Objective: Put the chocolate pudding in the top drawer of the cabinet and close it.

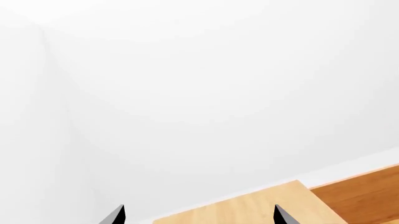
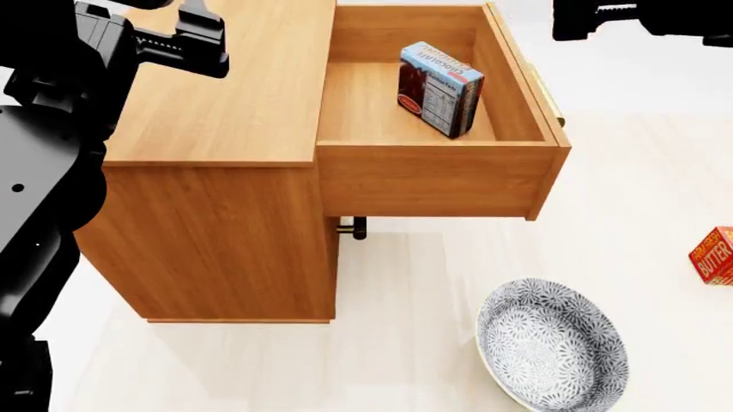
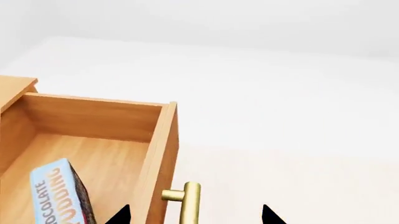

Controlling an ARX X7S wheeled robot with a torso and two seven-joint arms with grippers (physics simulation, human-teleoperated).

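With the chocolate pudding (image 2: pixel 440 88) standing inside the open top drawer (image 2: pixel 441 178) at upper centre, we should bring our right gripper (image 3: pixel 194 215), jaws apart, squarely against its brass handle (image 3: pixel 188 203) and push straight.

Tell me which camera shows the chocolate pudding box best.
The head view: the chocolate pudding shows whole, standing tilted inside the open top drawer. The right wrist view catches only its lettered blue edge at the frame's border. The left wrist view misses it.
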